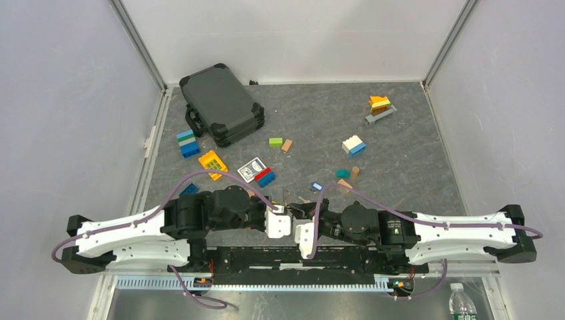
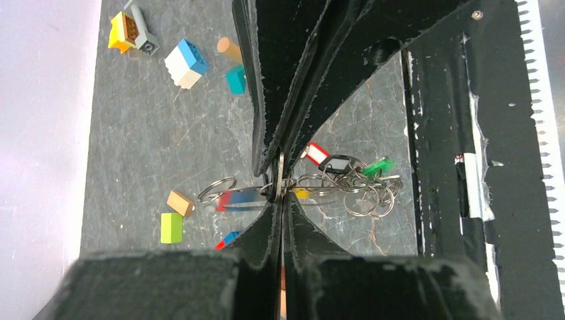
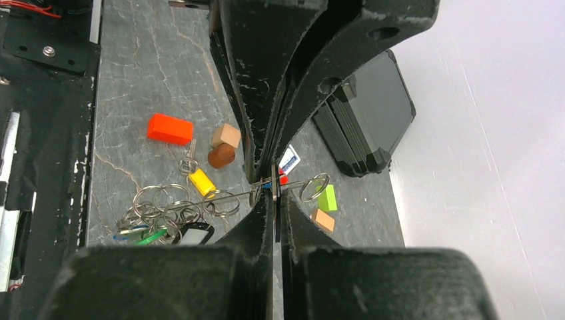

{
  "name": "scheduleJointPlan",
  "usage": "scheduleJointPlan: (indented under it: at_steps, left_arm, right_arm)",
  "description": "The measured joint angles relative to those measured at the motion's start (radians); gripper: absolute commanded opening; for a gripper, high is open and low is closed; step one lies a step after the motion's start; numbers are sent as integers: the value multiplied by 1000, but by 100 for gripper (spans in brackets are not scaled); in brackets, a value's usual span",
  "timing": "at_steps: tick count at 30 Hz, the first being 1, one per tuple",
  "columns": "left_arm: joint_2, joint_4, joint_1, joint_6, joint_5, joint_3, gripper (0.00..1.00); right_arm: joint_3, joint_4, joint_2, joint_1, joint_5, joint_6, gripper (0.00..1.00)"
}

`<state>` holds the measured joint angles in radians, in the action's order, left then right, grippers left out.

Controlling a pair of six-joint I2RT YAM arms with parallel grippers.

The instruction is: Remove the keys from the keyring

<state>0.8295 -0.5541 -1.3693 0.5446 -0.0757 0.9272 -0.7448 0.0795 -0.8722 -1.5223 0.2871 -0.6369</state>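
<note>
Left gripper (image 2: 280, 190) and right gripper (image 3: 273, 188): jaws of both pressed fully together, each nipping the thin grey wire of the keyring (image 3: 233, 195), which is held between them at the near middle of the table (image 1: 413, 160), just beyond the arm bases. The keyring is a long, narrow loop with a small round ring at its far end. The keys (image 2: 343, 167) are bunched at its near end on small silver rings; red, black, green, blue and yellow heads noted.

keyring (image 3: 233, 195): thin wire, level | keys (image 3: 154, 235): bunched at one end
</note>
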Motion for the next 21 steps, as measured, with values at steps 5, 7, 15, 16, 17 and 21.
scheduleJointPlan:
  at_steps: [5, 7, 15, 16, 17, 21]
  left_arm:
    - [1, -4, 0, 0, -13, 2, 2]
    - [-3, -6, 0, 0, -16, 3, 2]
    - [-18, -6, 5, -1, -29, 3, 2]
    - [-19, -5, 5, 0, -29, 3, 2]
    - [-19, -4, 5, 0, -29, 3, 2]
    - [-20, 6, 5, 0, -32, 3, 2]
  right_arm:
    - [-7, -3, -13, 0, 24, 14, 0]
    - [-11, -5, -19, 0, 35, 20, 0]
    - [-14, -45, -33, -2, 95, 77, 0]
    - [-14, -49, -34, -2, 103, 87, 0]
    - [-14, -53, -34, -2, 113, 98, 0]
    - [-14, -59, -34, -2, 144, 129, 0]
